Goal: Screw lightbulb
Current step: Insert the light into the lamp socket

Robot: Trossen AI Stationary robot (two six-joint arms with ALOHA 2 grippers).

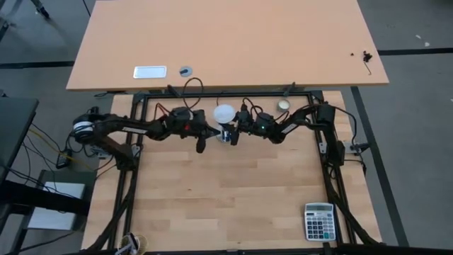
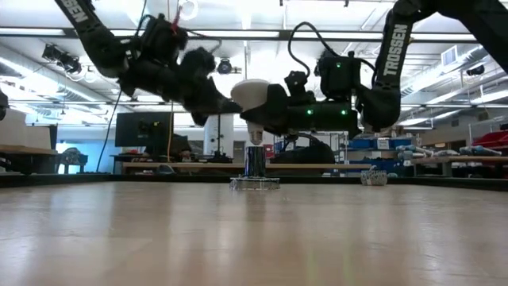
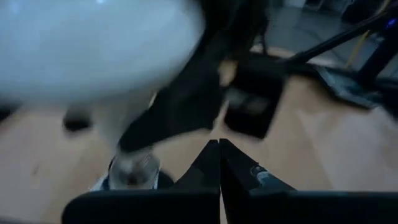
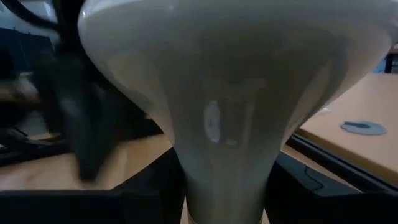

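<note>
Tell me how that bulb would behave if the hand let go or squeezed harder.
The bulb is top-heavy, its wide head above a narrow neck, standing on the small socket, so it would likely tip if not threaded in. Its smooth, glossy taper probably slips in the right hand. It looks thin-shelled, so probably fragile.

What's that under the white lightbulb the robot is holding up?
Directly below the lightbulb stands a small shiny metal socket on a flat base, resting on the table. The right gripper holds the bulb's neck, so whether its tip has entered the socket cannot be seen.
</note>
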